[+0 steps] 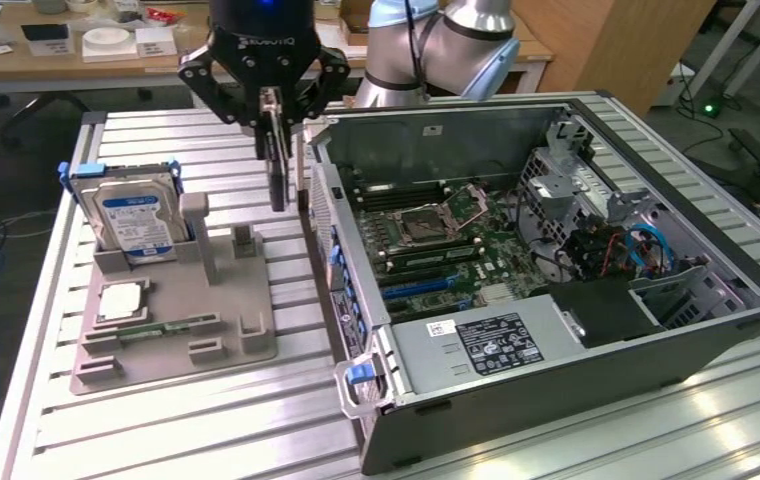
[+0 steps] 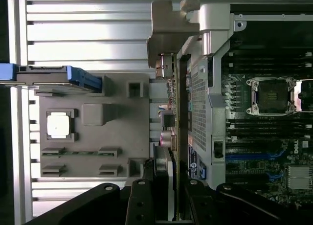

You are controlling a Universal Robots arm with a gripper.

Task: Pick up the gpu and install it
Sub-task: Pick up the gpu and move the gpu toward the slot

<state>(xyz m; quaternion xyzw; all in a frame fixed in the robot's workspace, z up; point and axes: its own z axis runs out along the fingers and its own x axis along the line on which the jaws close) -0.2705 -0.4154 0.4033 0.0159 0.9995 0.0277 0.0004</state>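
Robotiq gripper [image 1: 276,118] clamping gpu [image 1: 277,172] upright, beside Dell-badged computer case [image 1: 567,400]

One gpu [image 1: 277,160], one hard drive [image 1: 136,222], one processor chip [image 1: 124,300], one memory stick [image 1: 167,327], one computer case [image 1: 554,415].

The gripper [image 1: 280,118] body bears the brand Robotiq. A Dell logo stands on the motherboard [image 2: 264,137]. The hard drive [image 1: 133,215] and power supply [image 1: 487,345] labels are illegible.

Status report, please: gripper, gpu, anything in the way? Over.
Gripper shut on gpu. It hangs on edge between grey holder and computer case, not yet inside. Case wall close beside it.
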